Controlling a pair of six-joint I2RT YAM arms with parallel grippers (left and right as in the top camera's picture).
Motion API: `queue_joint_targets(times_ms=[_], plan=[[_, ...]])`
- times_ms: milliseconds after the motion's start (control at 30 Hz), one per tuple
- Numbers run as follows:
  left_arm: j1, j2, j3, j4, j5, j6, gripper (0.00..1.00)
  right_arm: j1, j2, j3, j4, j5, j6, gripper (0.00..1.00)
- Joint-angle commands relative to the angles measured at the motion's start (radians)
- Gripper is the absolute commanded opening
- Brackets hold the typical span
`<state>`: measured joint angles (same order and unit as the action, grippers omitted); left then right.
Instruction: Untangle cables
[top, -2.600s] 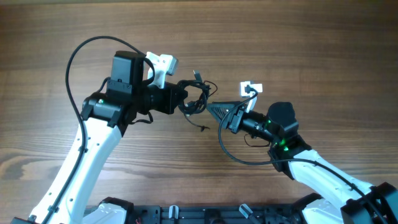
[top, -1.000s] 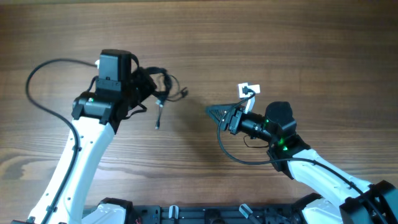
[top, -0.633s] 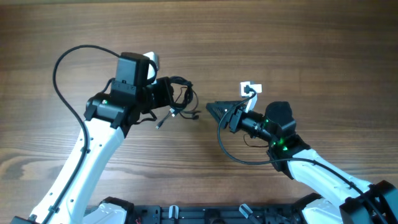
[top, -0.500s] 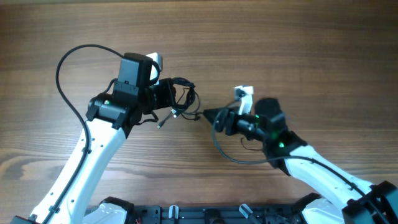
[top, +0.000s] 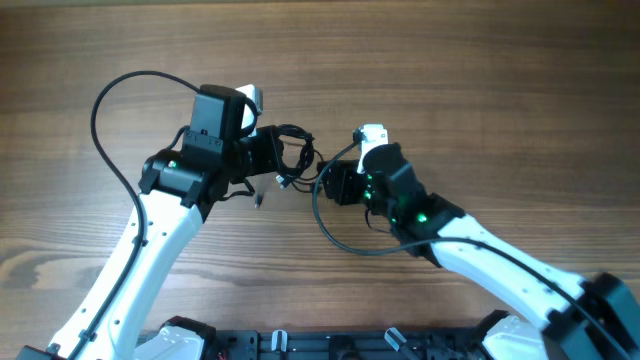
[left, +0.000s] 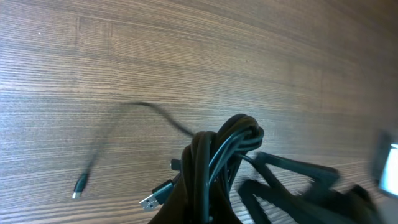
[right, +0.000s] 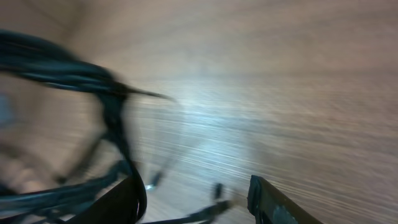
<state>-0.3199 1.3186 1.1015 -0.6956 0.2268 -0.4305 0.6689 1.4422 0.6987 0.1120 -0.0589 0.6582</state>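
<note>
- over mid surface (top: 480, 80), left gripper (top: 268, 152) is clenched on the bunched cables (top: 296, 152).
- one thin strand trails away from the bunch to a small plug end (left: 77, 195).
- right gripper (top: 328, 185) sits just beside the bunch, jaws apart, grasping nothing.

We count one tangled bundle of thin black cables (top: 292, 152). Two plug ends just beside that bundle: one flat silver USB plug (left: 148, 203), one small thin plug (left: 76, 195). Two white-and-black robot arms flank it, left arm (top: 150, 232) and right arm (top: 490, 262). One brown wooden table (top: 500, 80) below.
</note>
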Motion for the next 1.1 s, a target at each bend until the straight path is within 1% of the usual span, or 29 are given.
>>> queue_joint_targets(times_ms=[0,100,200,267,333,367,400,467,533,600,667,700,767,800,833,867,900,933,1000,1067], plan=[[-0.003,0.006,0.01,0.004,0.009,0.016,0.04,-0.003,0.1,0.012,-0.002,0.108,0.07,0.57],[-0.003,0.006,0.01,0.004,0.007,0.016,0.04,-0.038,0.138,0.012,-0.091,0.145,0.172,0.56],[-0.002,0.005,0.01,0.005,-0.031,0.015,0.04,-0.122,0.134,0.012,-0.223,0.154,0.254,0.49],[0.0,0.005,0.01,0.006,-0.058,-0.004,0.04,-0.195,0.13,0.012,-0.284,0.113,0.264,0.44],[0.002,0.005,0.01,0.013,-0.057,-0.019,0.04,-0.24,0.129,0.012,-0.31,0.06,0.254,0.43],[0.002,0.005,0.01,0.018,-0.06,-0.03,0.04,-0.258,0.129,0.012,-0.325,0.042,0.247,0.44],[0.002,0.005,0.01,0.027,-0.06,-0.046,0.04,-0.273,0.129,0.012,-0.338,0.042,0.241,0.5],[0.002,0.005,0.01,0.037,-0.06,-0.067,0.04,-0.288,0.118,0.012,-0.346,0.016,0.217,0.57],[0.002,0.006,0.01,0.038,-0.051,-0.071,0.04,-0.291,0.087,0.012,-0.346,-0.014,0.175,0.61],[0.001,0.006,0.01,0.037,-0.039,-0.065,0.04,-0.291,0.011,0.012,-0.341,-0.035,0.117,0.62],[0.001,0.006,0.01,0.045,0.01,-0.003,0.04,-0.291,-0.07,0.012,-0.333,-0.037,0.061,0.63],[0.001,0.006,0.01,0.055,0.071,0.049,0.04,-0.291,-0.119,0.012,-0.325,-0.044,0.021,0.64],[0.001,0.006,0.01,0.074,0.19,0.14,0.04,-0.291,-0.231,0.012,-0.275,-0.129,-0.159,0.7],[0.001,0.006,0.01,0.085,0.235,0.168,0.04,-0.291,-0.274,0.012,-0.253,-0.19,-0.256,0.74],[0.001,0.006,0.01,0.094,0.254,0.179,0.04,-0.291,-0.303,0.012,-0.239,-0.235,-0.306,0.77],[0.001,0.006,0.01,0.104,0.257,0.177,0.04,-0.291,-0.323,0.012,-0.23,-0.274,-0.32,0.8],[0.001,0.006,0.01,0.115,0.273,0.172,0.04,-0.291,-0.333,0.012,-0.229,-0.288,-0.298,0.8],[0.002,0.006,0.01,0.122,0.283,0.151,0.04,-0.291,-0.334,0.012,-0.232,-0.287,-0.248,0.8],[0.001,0.006,0.01,0.133,0.282,0.071,0.04,-0.291,-0.322,0.012,-0.232,-0.301,-0.128,0.82],[0.001,0.006,0.01,0.14,0.282,-0.002,0.04,-0.291,-0.303,0.012,-0.223,-0.344,-0.104,0.82]])
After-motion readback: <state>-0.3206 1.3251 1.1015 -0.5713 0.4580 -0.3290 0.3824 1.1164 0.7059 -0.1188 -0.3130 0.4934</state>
